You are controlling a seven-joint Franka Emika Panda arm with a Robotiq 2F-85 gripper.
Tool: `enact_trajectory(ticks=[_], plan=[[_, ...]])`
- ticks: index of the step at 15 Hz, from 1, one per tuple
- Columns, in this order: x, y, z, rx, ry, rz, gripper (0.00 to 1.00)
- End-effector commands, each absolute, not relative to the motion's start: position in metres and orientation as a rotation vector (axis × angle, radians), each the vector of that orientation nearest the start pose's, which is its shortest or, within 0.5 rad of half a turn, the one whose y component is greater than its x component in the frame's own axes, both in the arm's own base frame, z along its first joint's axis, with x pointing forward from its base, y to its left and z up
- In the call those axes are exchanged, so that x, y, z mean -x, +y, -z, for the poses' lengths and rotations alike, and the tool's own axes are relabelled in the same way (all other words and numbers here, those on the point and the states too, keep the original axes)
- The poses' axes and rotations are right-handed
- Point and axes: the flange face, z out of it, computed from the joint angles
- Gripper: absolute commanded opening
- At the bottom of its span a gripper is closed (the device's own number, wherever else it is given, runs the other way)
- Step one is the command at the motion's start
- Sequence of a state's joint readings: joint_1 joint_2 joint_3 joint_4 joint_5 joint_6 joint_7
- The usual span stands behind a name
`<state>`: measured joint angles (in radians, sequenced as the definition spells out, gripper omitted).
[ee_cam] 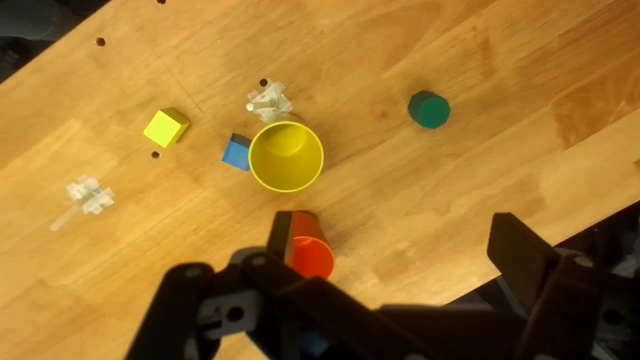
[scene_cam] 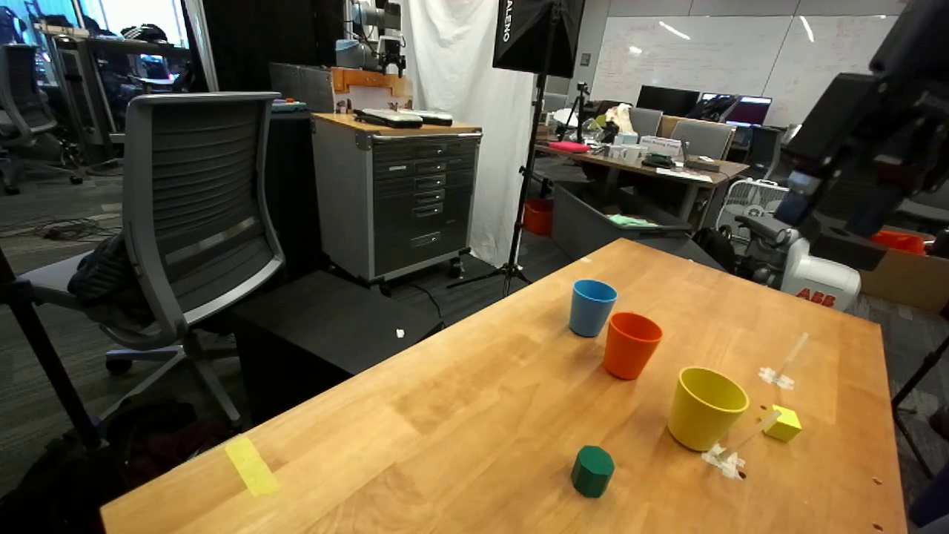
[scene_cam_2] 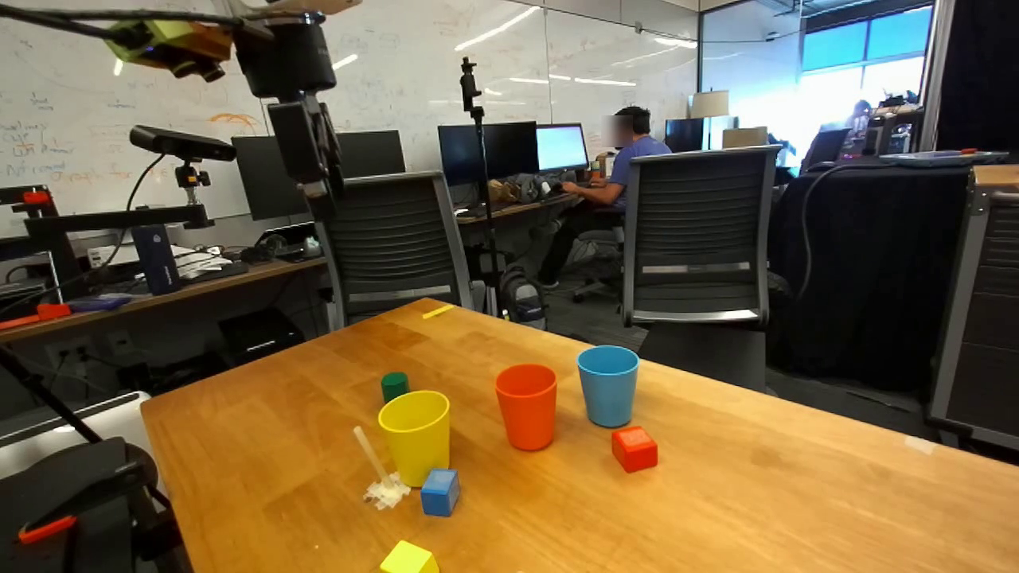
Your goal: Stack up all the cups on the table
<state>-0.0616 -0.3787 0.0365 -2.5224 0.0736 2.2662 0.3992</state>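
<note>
The blue cup [scene_cam: 592, 308], the orange-red cup [scene_cam: 631, 347] and the wider yellow cup [scene_cam: 706, 409] stand upright, apart, in a row on the wooden table [scene_cam: 445, 423]. Both exterior views show them: blue cup [scene_cam_2: 608, 387], orange-red cup [scene_cam_2: 527, 407], yellow cup [scene_cam_2: 416, 439]. In the wrist view the yellow cup [ee_cam: 286, 156] is empty, and the orange-red cup [ee_cam: 313, 256] is partly covered by a finger. The blue cup is not clearly seen there. My gripper [ee_cam: 392, 216] is open and empty, high above the table. It shows in both exterior views [scene_cam: 830, 211] [scene_cam_2: 322, 199].
A green block [ee_cam: 430, 110], a yellow block [ee_cam: 166, 127] and a blue block [ee_cam: 236, 152] lie near the yellow cup. A red block [scene_cam_2: 634, 449] lies by the blue cup. A taped upright stick [scene_cam_2: 376, 461] stands beside the yellow cup; another taped stick [scene_cam: 786, 363] stands further off.
</note>
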Motion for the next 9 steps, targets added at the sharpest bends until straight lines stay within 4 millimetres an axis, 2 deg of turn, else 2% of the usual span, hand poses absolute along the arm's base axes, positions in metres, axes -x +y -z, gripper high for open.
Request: enact_trajectory(ticks=[1,5,9], plan=[[-0.463,-0.017,-0.401,3.005,0.808,0.170,1.00],[-0.484,-0.020,-0.377,2.969,0.779,0.193,1.00],[-0.489,-0.018,-0.350,2.993,0.730,0.219,1.00]])
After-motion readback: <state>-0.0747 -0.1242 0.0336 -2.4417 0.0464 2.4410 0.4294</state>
